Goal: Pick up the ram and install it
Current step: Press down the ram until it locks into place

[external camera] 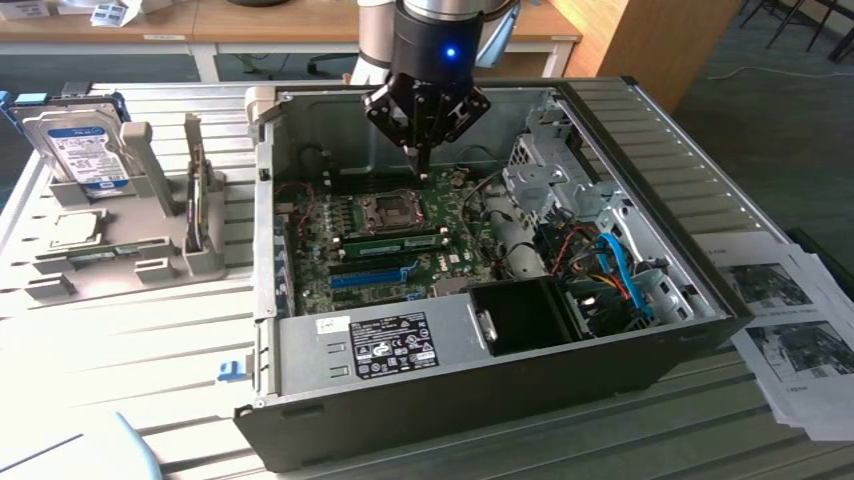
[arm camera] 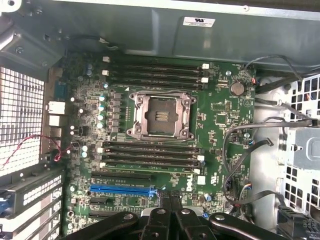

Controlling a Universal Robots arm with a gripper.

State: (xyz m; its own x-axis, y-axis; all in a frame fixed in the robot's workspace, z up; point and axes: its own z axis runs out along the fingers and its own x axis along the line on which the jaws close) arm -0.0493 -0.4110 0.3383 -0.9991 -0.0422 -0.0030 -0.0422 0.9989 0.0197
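On the motherboard (arm camera: 220, 120), white "DELL" lettering (arm camera: 186, 185).

light: bright daylight; shadows: dim inside case (external camera: 441, 330); blur: soft; glare: mild

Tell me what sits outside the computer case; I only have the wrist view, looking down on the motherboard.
Observer: A hard drive with a blue-white label stands in a grey holder at the exterior view's left of the case.
Operator: Anything on the other side?
Observer: Printed sheets lie on the table at the exterior view's right.
Operator: How does the end effector stand?
Observer: The end effector points straight down over the motherboard, shut, and I see no green stick between its fingers.
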